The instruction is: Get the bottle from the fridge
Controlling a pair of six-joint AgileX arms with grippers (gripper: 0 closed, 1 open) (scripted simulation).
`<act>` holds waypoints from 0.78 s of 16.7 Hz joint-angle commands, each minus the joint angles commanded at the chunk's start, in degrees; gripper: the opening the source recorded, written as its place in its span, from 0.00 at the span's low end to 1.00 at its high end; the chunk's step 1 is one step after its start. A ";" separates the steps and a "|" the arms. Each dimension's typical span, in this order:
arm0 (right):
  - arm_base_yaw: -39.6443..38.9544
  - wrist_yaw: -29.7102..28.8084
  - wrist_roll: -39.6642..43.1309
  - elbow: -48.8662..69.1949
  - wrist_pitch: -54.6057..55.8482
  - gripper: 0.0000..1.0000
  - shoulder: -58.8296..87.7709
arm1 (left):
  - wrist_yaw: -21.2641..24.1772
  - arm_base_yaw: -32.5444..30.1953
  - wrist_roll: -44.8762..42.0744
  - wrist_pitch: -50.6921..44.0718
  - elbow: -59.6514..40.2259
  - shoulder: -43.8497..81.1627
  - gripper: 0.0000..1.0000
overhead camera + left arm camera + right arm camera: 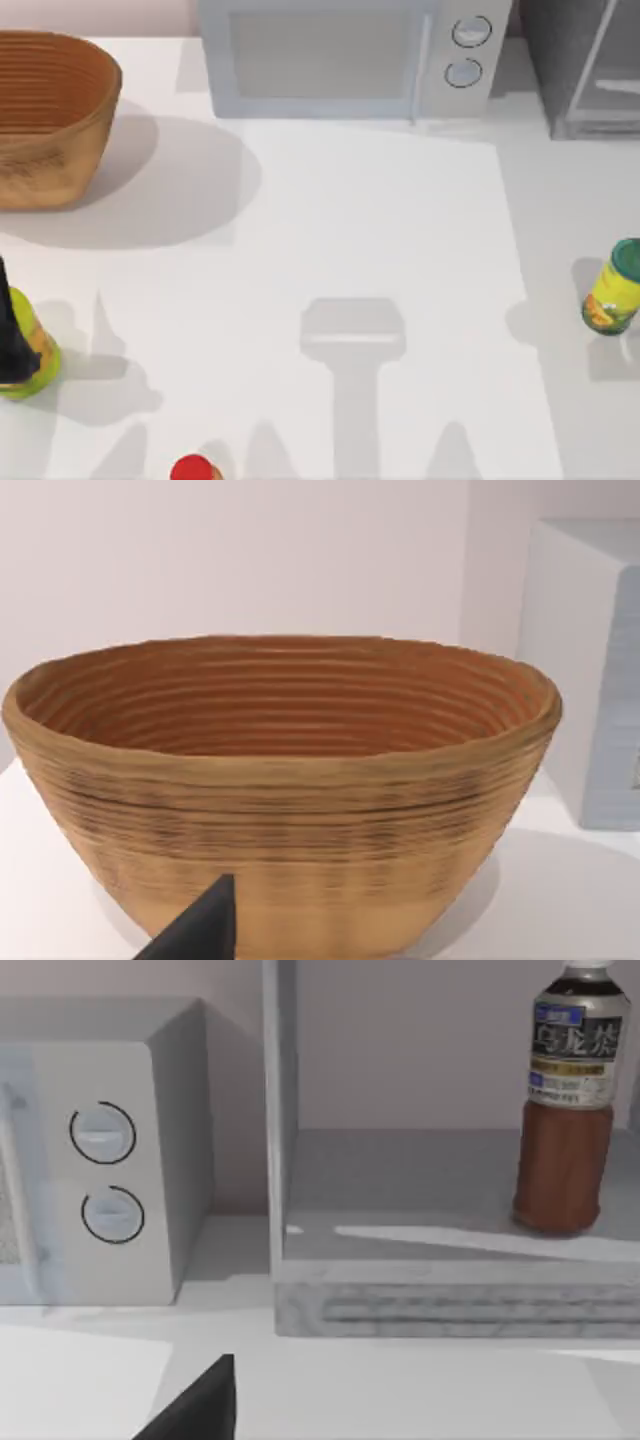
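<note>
Right now the bottle [565, 1110] stands upright inside the fridge [420, 1290], on its smooth grey shelf floor toward one side. Round body, reddish-brown liquid in the lower part, dark label w/ pale print around the upper part, white cap just at the frame edge. Nothing else seen on that shelf. Fridge is boxy: pale grey upright frame bar, ribbed grille strip along the base front. In the top view the fridge [590, 70] sits at the table's far right corner, dark grey w/ a glassy panel and pale bars.

Just beside it, left of it, is the microwave [350, 55]: light grey box, flat door panel, two round knobs [103, 1132] stacked one above the other.

Far left: woven basket [45, 110], oval bowl shape, tan outside w/ horizontal ridges, orange-brown ringed interior [290, 705]; nothing seen inside it.

Table [350, 230] is plain matte white. Yellow-green can [612, 288] w/ green lid stands near the right edge, well apart from the fridge. Another yellow-green container [35, 360] at the left edge, partly behind a dark shape. Red cap [192, 468] of a bottle at the near edge.

Each wrist view has one dark wedge-shaped fingertip [200, 925] [200, 1405]; cannot tell whether either claw is open or closed.
</note>
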State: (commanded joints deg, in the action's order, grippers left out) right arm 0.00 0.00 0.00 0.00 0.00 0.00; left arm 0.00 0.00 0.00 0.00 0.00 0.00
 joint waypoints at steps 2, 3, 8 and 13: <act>0.00 0.00 0.00 0.00 0.01 1.00 0.01 | 0.00 0.00 0.00 0.00 0.00 0.00 1.00; 0.20 0.23 0.02 0.09 0.58 1.00 0.57 | 0.00 0.00 0.00 0.00 0.00 0.00 1.00; 4.33 4.24 0.25 1.88 12.42 1.00 12.28 | 0.00 0.00 0.00 0.00 0.00 0.00 1.00; 11.69 11.15 0.15 4.28 34.95 1.00 37.05 | 0.00 0.00 0.00 0.00 0.00 0.00 1.00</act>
State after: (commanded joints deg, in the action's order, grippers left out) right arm 11.69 11.15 0.15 4.28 34.95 37.05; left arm 0.00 0.00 0.00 0.00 0.00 0.00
